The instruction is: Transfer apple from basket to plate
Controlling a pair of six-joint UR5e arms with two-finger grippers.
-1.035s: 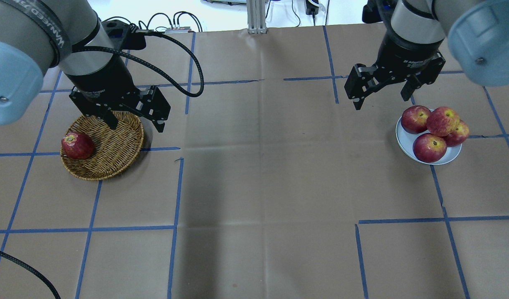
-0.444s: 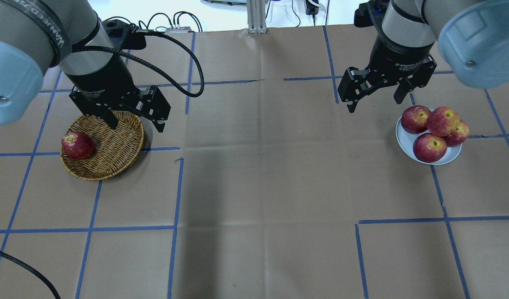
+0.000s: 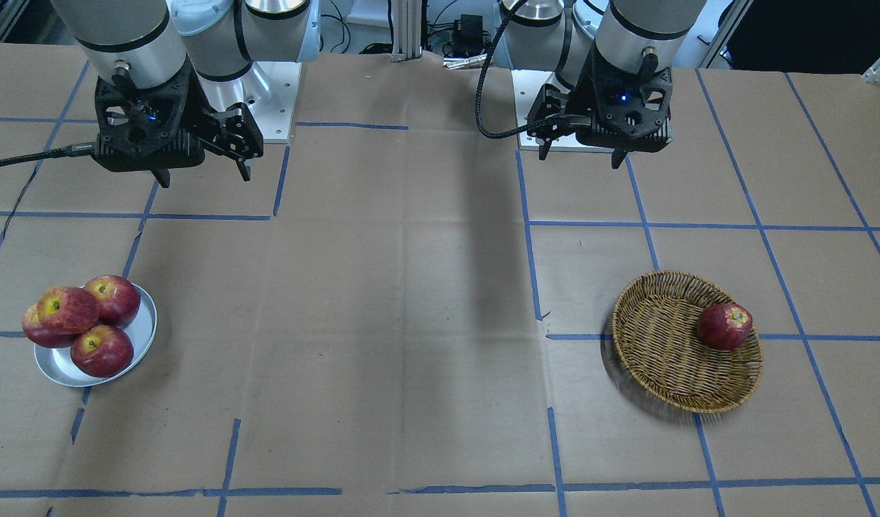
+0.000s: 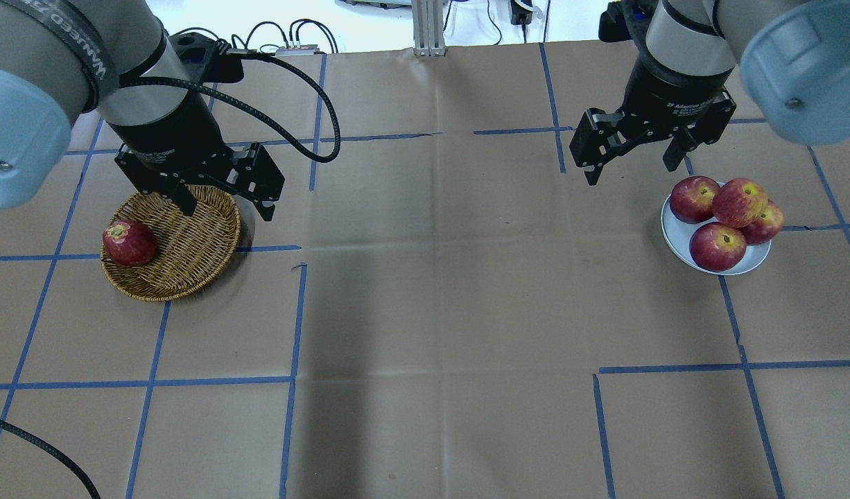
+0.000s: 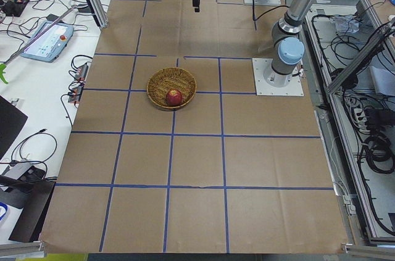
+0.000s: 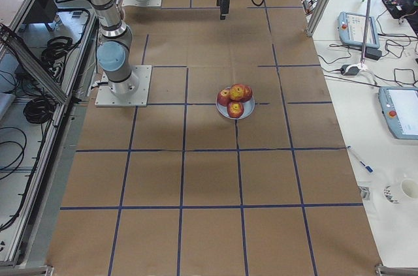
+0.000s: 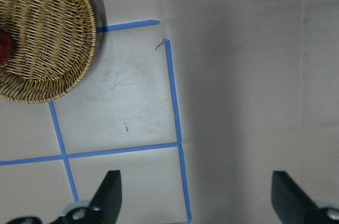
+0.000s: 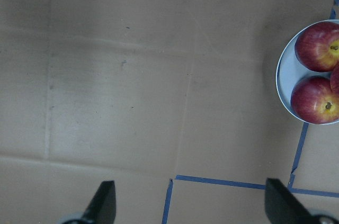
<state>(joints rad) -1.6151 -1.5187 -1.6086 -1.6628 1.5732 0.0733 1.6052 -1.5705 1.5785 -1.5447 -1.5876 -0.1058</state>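
Over the last moment the right gripper (image 4: 631, 172) has edged slightly back toward the plate (image 4: 677, 239), while the left arm (image 4: 141, 83), the basket (image 4: 189, 256) and every apple lie as they did. We see the brown paper-covered table (image 4: 432, 312), crossed by blue tape lines (image 4: 293, 312), bearing the plate toward the robot's right side. The right arm (image 4: 681, 48) reaches in high near the plate, and the left arm stands well apart from it, across the table's middle. The basket sits well apart from the plate, toward the robot's left. The right gripper hangs raised just beside the plate, on the side that faces the basket. Its jaws are spread wide with nothing between them, and its fingers (image 8: 103, 203) show at the bottom corners of the wrist view with the plate at that view's right edge. The left gripper (image 4: 227, 211) hangs raised well apart from the plate, by the side of the basket that faces it, also spread wide and empty, its fingers (image 7: 108, 192) over bare paper. The apple (image 4: 739, 202) rests on the plate, perched on top of three darker apples (image 4: 717, 246). One dark red apple (image 4: 129, 243) lies in the basket, against the rim farthest from the plate.
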